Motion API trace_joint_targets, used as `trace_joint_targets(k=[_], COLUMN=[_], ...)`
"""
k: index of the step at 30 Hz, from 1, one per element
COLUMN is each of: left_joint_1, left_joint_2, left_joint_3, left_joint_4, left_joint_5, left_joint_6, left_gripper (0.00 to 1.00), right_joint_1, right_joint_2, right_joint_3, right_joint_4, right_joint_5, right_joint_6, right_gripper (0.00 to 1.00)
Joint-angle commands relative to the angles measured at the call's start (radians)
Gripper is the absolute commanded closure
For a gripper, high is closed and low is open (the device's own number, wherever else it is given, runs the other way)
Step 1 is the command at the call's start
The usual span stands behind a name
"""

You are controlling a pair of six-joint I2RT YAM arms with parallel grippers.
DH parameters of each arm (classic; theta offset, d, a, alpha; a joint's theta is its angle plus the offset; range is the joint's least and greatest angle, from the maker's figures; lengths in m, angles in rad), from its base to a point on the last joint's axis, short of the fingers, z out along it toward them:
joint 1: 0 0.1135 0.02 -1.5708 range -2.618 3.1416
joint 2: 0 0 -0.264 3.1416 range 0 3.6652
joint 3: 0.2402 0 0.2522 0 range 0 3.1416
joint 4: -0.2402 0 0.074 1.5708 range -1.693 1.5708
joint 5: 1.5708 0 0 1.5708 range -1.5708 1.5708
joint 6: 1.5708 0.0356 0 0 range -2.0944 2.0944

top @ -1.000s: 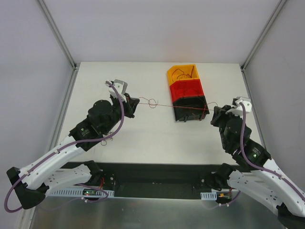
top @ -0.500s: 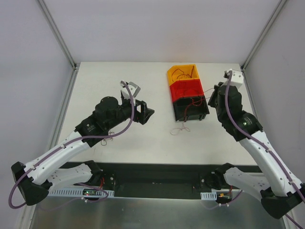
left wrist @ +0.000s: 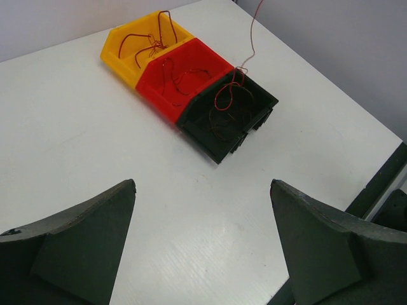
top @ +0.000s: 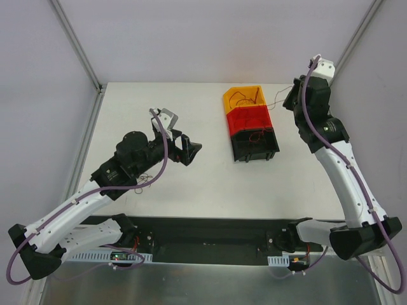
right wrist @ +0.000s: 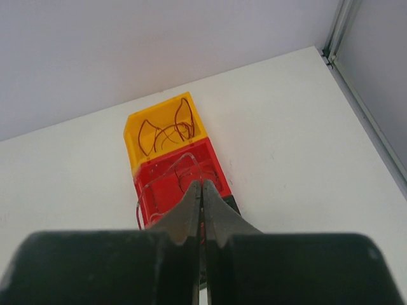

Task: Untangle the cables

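Note:
Thin red cables lie curled in the yellow bin (top: 243, 96), the red bin (top: 249, 119) and the black bin (top: 254, 146). My right gripper (top: 289, 101) is raised above the bins' right side and is shut on one red cable (left wrist: 252, 38). That cable hangs down, and its curly lower end (left wrist: 227, 95) rests in the black bin (left wrist: 229, 121). In the right wrist view the shut gripper (right wrist: 202, 185) has a wire loop (right wrist: 184, 159) coming out at its tip. My left gripper (top: 191, 150) hovers over bare table left of the bins, open and empty (left wrist: 202, 190).
A few more thin wires (top: 144, 182) lie on the table beside the left arm's forearm. Metal frame posts stand at the table's back corners (top: 98, 86). The table's back edge (left wrist: 381, 184) runs close behind the bins.
The left gripper opened and let go of the stretched cable. The right arm rose and swung back with its end, and the loose curly end moved from the table into the black bin.

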Motion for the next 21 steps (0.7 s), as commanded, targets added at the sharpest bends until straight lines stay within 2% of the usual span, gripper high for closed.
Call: trace_joint_targets(k=[1, 7, 12, 21], left_joint_1=[0.005, 0.005, 0.005, 0.005], left_joint_2=[-0.002, 0.013, 0.024, 0.032], left_joint_3=[0.025, 0.024, 0.026, 0.029], left_joint_4=[0.012, 0.012, 0.012, 0.011], left_joint_5=[-0.008, 0.007, 0.019, 0.020], left_joint_6=[0.008, -0.004, -0.015, -0.017], left_gripper=[0.13, 0.13, 0.12, 0.12], right_joint_1=[-0.032, -0.072, -0.076, -0.095], right_joint_2=[0.073, 0.273, 0.429, 0.695], right_joint_3=[0.131, 0.412, 0.624, 0.812], right_joint_4=[0.109, 0.043, 0.039, 0.122], right_joint_5=[-0.047, -0.108, -0.096, -0.121], right_joint_6=[-0.059, 0.028, 0.024, -0.031], right_gripper=[1.00, 1.00, 1.00, 1.00])
